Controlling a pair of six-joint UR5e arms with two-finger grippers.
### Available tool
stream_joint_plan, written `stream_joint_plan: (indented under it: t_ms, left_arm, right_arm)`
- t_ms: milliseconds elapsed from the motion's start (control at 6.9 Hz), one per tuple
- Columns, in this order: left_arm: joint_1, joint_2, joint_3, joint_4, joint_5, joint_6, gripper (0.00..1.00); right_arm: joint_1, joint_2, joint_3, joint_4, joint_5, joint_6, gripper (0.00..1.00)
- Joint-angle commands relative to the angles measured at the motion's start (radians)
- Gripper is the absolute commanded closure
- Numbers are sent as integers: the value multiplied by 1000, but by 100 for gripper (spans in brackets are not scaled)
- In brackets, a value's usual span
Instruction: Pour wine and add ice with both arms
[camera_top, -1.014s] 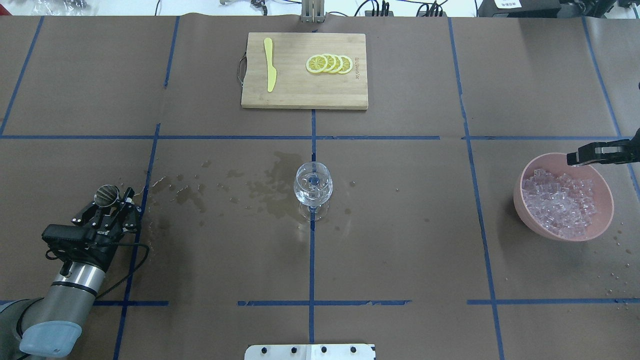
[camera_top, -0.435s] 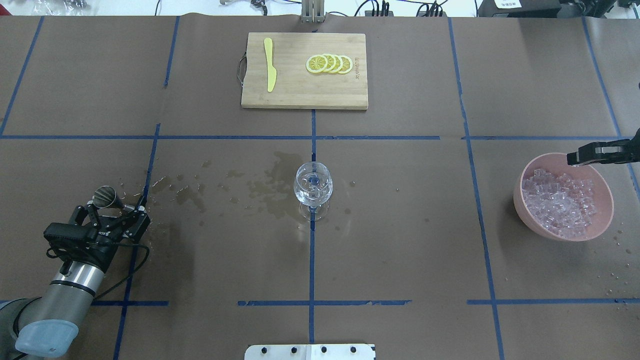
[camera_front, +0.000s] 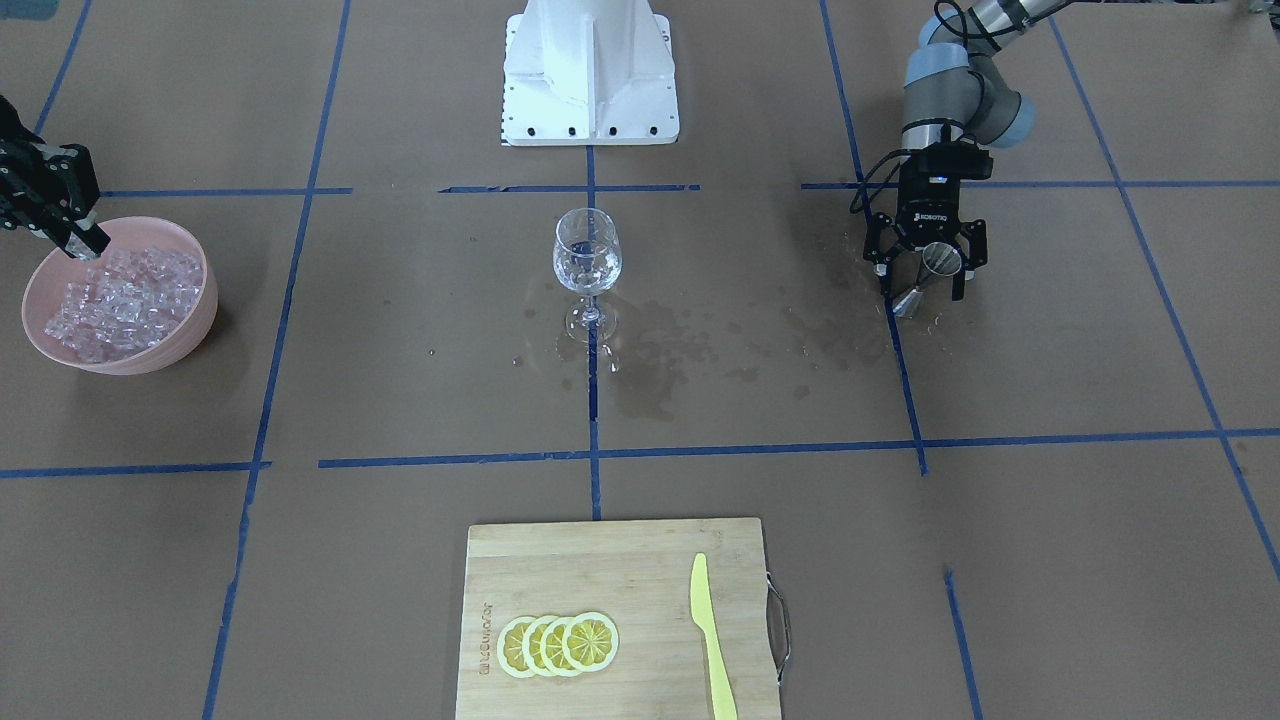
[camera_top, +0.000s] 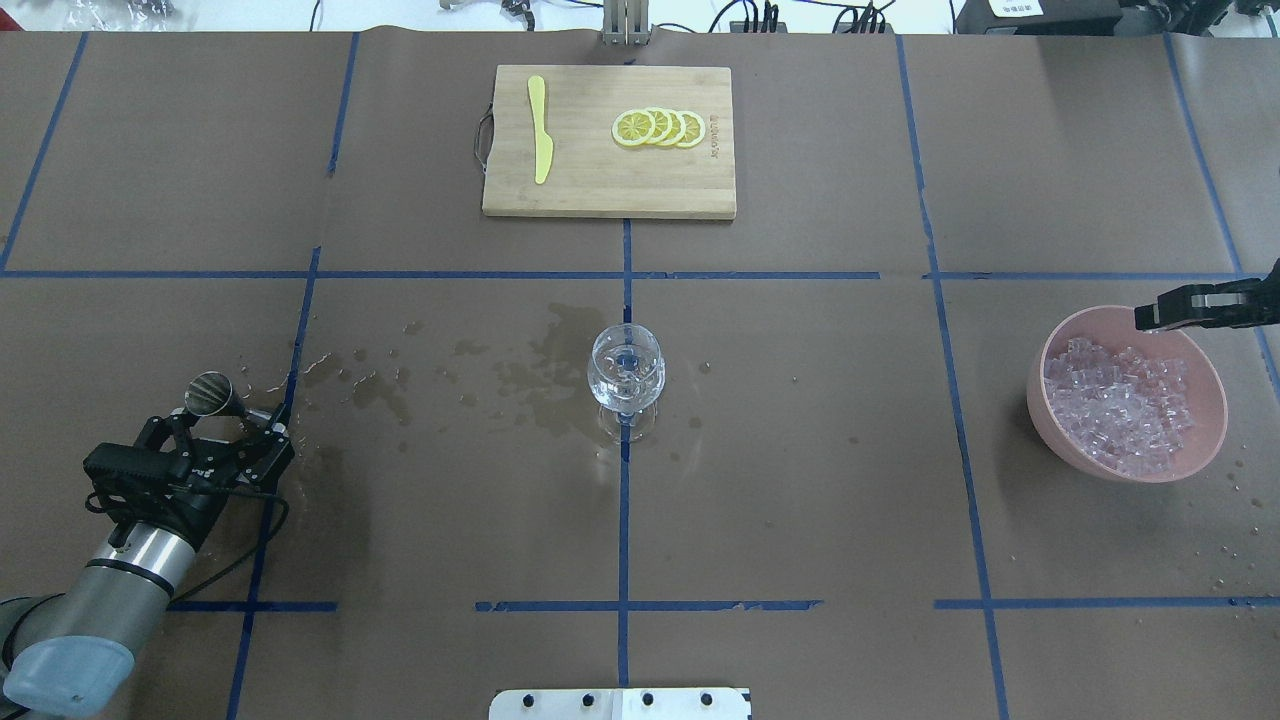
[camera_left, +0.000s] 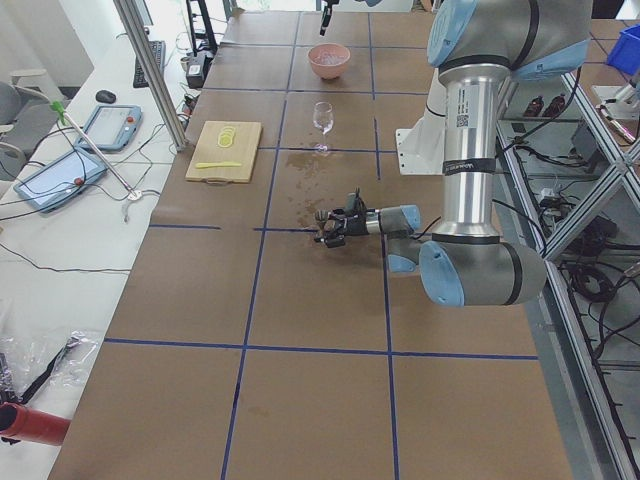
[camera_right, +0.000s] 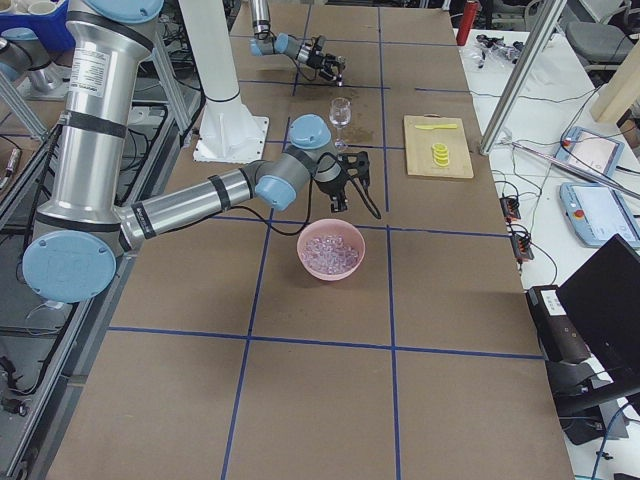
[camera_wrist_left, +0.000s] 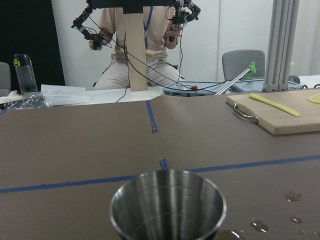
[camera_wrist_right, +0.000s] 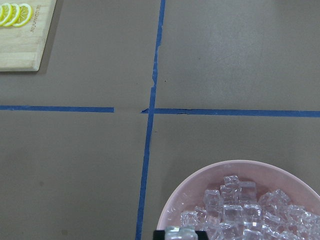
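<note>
Pouring looks finished: the jigger (camera_top: 211, 393) stands on the worktop (camera_top: 800, 480) at the left gripper (camera_top: 228, 425), whose fingers are spread and not gripping it. The right gripper (camera_top: 1150, 318) hangs over the bowl's (camera_top: 1040, 400) far rim, fingers nearly together, apparently pinching one cube of ice (camera_top: 1120, 405); the rest lies in the bowl. The next move would be to carry that cube to the glass (camera_top: 626, 368) mid-worktop and release it low over the rim.

On the table (camera_top: 800, 450), a cup (camera_top: 210, 393) stands just ahead of the left jaws, a bowl (camera_top: 1040, 400) of ice (camera_top: 1120, 405) under the right jaws, a glass (camera_top: 626, 367) between.
</note>
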Motion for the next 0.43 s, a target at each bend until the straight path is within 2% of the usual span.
stream_joint_plan:
  t_ms: [0,290]
  left_arm:
    - [-1,71,-85,5,-51,15,0]
    - [2,81,-87,9,-80,15,0]
  right_arm:
    - [0,-1,0,1,-1,-1,100]
    - [0,-1,0,1,-3,-1,100]
